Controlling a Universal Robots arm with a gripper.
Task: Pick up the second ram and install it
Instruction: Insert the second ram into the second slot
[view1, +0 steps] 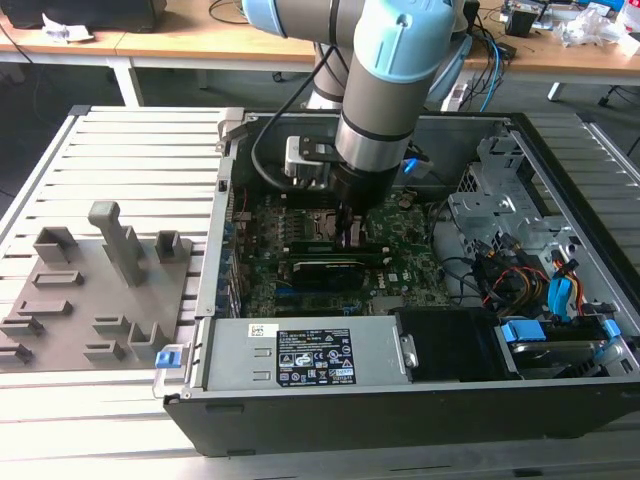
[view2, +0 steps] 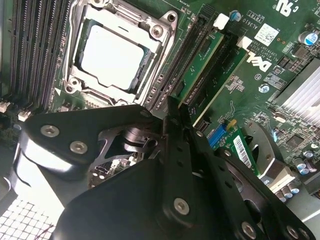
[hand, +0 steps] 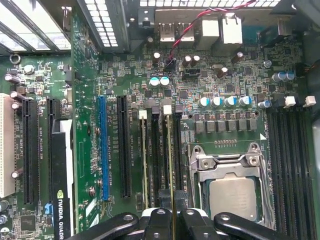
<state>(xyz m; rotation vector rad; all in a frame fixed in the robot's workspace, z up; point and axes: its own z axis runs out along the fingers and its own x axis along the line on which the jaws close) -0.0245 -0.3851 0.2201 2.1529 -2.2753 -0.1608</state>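
The second ram (hand: 170, 160) is a thin green stick standing on edge in a memory slot beside the CPU socket (hand: 232, 192). Its green face (view2: 202, 57) shows in the second wrist view, running up to a white latch (view2: 220, 20). My gripper (hand: 173, 212) sits over the near end of the stick, with both fingers pressed close against its sides. In the exterior view my gripper (view1: 350, 238) reaches down inside the open computer case (view1: 560, 170), just above the motherboard. The second wrist view has my gripper (view2: 177, 107) right by the CPU socket (view2: 115, 55).
Grey holder blocks (view1: 120, 250) stand on the slatted table at the exterior view's left. Inside the case there is a black graphics card (view1: 325, 270) near my gripper, a power supply (view1: 310, 355) along the front, and cables with drive bays (view1: 540, 290) at the right.
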